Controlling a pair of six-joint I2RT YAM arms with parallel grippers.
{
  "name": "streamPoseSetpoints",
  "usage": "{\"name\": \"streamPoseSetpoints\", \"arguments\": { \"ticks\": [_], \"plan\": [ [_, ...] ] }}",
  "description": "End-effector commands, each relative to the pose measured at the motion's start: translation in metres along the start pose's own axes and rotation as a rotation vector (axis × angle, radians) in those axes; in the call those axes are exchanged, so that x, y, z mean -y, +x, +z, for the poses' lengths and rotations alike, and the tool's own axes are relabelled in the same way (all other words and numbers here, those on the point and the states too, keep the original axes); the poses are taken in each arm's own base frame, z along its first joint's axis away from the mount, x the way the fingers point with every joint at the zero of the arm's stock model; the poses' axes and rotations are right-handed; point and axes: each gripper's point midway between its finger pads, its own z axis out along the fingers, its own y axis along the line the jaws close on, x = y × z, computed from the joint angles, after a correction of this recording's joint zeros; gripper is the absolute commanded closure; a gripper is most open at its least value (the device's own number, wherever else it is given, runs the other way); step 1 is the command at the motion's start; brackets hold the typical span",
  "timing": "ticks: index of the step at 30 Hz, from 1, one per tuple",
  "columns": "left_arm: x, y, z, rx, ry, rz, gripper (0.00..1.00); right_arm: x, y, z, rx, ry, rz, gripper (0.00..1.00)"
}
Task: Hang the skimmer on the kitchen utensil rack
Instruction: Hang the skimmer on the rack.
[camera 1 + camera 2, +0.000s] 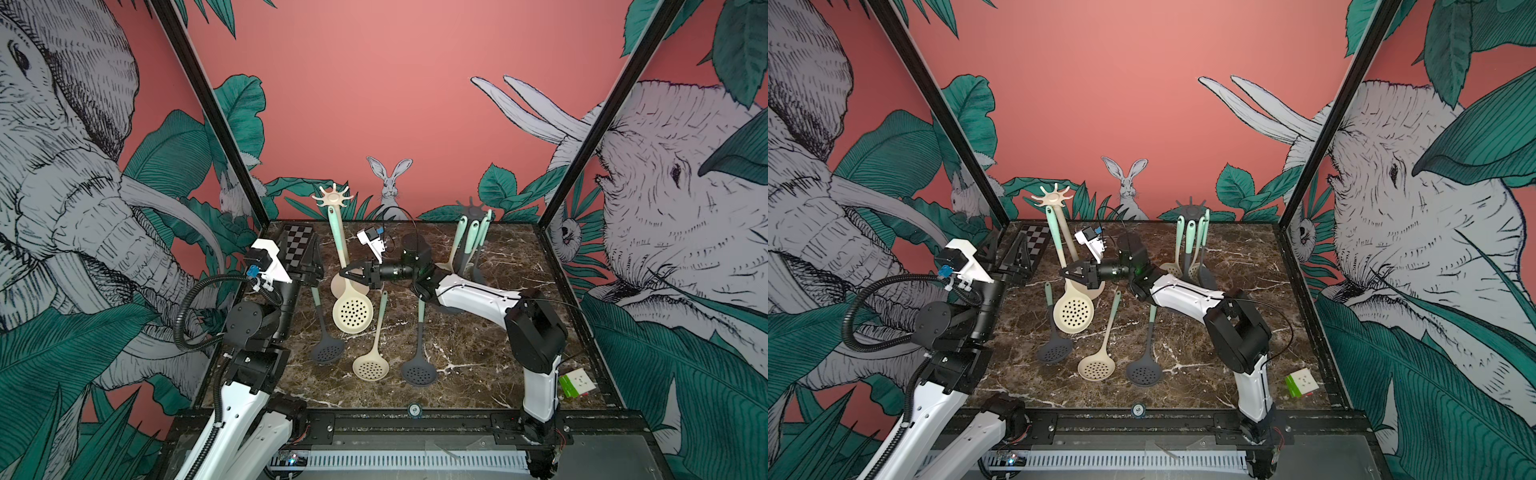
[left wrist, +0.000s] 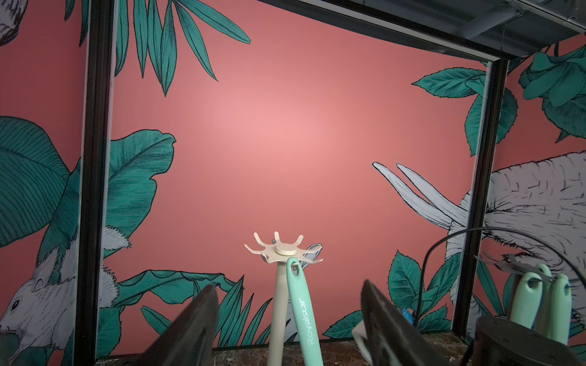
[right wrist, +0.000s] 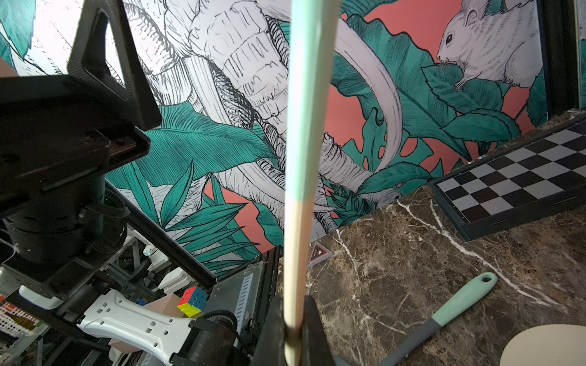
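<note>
The beige kitchen utensil rack (image 1: 332,198) (image 1: 1052,197) stands at the back left of the marble table, its crown of hooks (image 2: 283,250) on a pole. A beige skimmer with a mint handle (image 2: 301,304) leans along the pole, and its hole end meets a hook under the crown. Its perforated head (image 1: 353,311) (image 1: 1073,309) hangs low in front. My right gripper (image 1: 347,275) (image 1: 1068,274) (image 3: 293,326) is shut on the skimmer's beige shaft (image 3: 304,158). My left gripper (image 1: 301,259) (image 2: 288,317) stands open to the left, its fingers (image 2: 196,323) apart from the handle.
Three more skimmers lie on the table: dark (image 1: 326,353), beige (image 1: 371,368), dark (image 1: 419,372). A dark rack (image 1: 471,208) with several hung utensils stands at the back right. A chessboard (image 1: 300,243) lies at the back left, and a Rubik's cube (image 1: 575,382) sits at the front right.
</note>
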Motion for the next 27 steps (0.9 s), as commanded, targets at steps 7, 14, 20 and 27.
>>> {"name": "streamPoseSetpoints", "arguments": {
  "ticks": [7, 14, 20, 27],
  "plan": [
    [0.000, 0.000, -0.002, 0.018, 0.005, -0.007, 0.27, 0.028, 0.022, -0.004, -0.052, 0.081, 0.045, 0.65],
    [-0.001, 0.002, 0.000, 0.015, 0.000, -0.005, 0.27, 0.039, 0.017, -0.017, -0.049, 0.152, 0.045, 0.46],
    [0.000, 0.005, 0.002, 0.012, 0.002, -0.006, 0.27, 0.055, 0.034, -0.037, -0.109, 0.294, 0.051, 0.43],
    [0.000, 0.008, 0.007, 0.008, 0.004, -0.004, 0.28, 0.051, 0.051, -0.051, -0.138, 0.331, 0.067, 0.41]
  ]
}}
